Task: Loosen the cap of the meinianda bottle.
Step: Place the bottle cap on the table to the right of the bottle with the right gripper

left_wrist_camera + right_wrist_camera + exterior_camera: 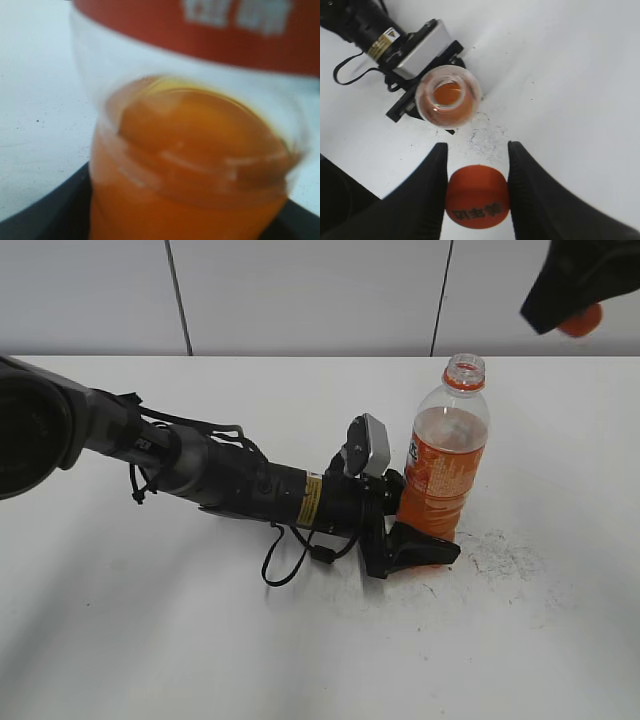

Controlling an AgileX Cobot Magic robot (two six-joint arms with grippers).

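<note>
The meinianda bottle (447,465) stands upright on the white table, its mouth open and only the orange neck ring left. My left gripper (415,545) is shut on its lower body; the left wrist view is filled with the blurred orange bottle (200,150). My right gripper (575,290) is at the top right, high above and right of the bottle, shut on the orange cap (582,320). In the right wrist view the cap (477,196), with dark print, sits between the black fingers (477,165), and the open bottle mouth (448,96) shows below.
The white table (300,650) has a patch of dark scuff marks (500,550) right of the bottle base. The left arm with its cables (220,485) lies across the table from the left. A pale panelled wall runs behind.
</note>
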